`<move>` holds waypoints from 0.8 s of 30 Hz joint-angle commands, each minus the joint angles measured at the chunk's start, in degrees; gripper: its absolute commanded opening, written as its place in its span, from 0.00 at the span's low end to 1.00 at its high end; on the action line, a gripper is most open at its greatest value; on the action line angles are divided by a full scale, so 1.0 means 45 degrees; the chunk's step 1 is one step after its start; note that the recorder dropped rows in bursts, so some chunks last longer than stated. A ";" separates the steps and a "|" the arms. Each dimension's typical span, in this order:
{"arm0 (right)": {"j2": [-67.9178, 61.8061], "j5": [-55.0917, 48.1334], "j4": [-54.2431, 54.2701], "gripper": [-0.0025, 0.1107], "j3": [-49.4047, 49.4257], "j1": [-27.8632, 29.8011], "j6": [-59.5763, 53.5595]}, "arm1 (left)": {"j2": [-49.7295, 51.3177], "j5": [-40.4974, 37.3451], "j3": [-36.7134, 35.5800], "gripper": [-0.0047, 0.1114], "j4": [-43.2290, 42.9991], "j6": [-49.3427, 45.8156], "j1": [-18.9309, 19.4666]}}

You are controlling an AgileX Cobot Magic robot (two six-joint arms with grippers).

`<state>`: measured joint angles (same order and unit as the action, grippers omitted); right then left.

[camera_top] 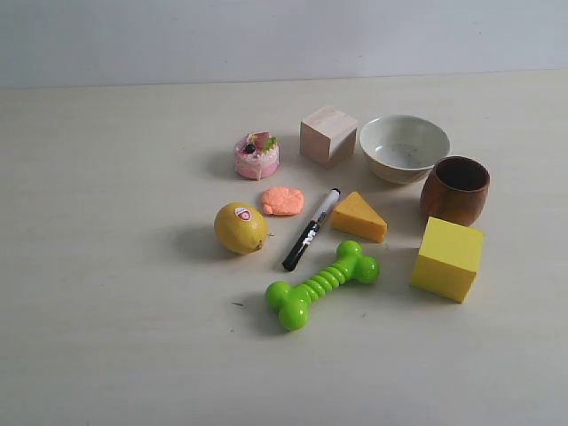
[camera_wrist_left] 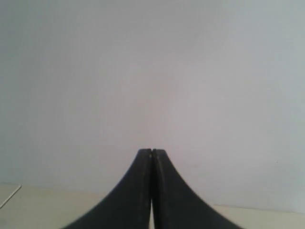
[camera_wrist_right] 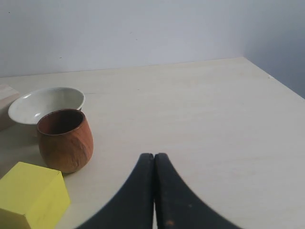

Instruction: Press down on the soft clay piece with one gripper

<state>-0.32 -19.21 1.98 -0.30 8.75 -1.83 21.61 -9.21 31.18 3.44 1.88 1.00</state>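
The soft clay piece (camera_top: 282, 201) is a small salmon-orange lump lying flat on the table, between the lemon (camera_top: 240, 227) and the black marker (camera_top: 310, 230), just in front of the pink toy cake (camera_top: 256, 155). Neither arm shows in the exterior view. My left gripper (camera_wrist_left: 152, 151) is shut with nothing in it and faces a bare wall. My right gripper (camera_wrist_right: 154, 155) is also shut and empty, hovering over the table past the brown cup (camera_wrist_right: 64, 140). The clay appears in neither wrist view.
Around the clay stand a wooden cube (camera_top: 327, 135), a white bowl (camera_top: 404, 146), a brown cup (camera_top: 455, 189), an orange cheese wedge (camera_top: 358, 216), a yellow block (camera_top: 447, 258) and a green bone toy (camera_top: 321, 284). The table edge (camera_wrist_right: 271, 76) runs at the right.
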 commanded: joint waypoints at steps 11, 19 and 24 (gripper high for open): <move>0.0070 0.0124 0.0044 0.02 0.0066 -0.0025 -0.0014 | 0.4313 -0.1847 0.4311 0.04 0.1194 -0.3386 -0.2891; 0.0070 0.0124 0.0044 0.02 0.0066 -0.0025 -0.0014 | 0.4363 -0.1410 0.4448 0.04 0.1314 -0.3386 -0.2953; 0.0070 0.0124 0.0044 0.02 0.0066 -0.0025 -0.0014 | 0.4489 -0.0968 0.4448 0.04 0.1314 -0.3386 -0.2953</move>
<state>-0.32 -19.21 1.98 -0.30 8.75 -1.83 41.22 -15.88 50.71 8.99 -13.10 -11.92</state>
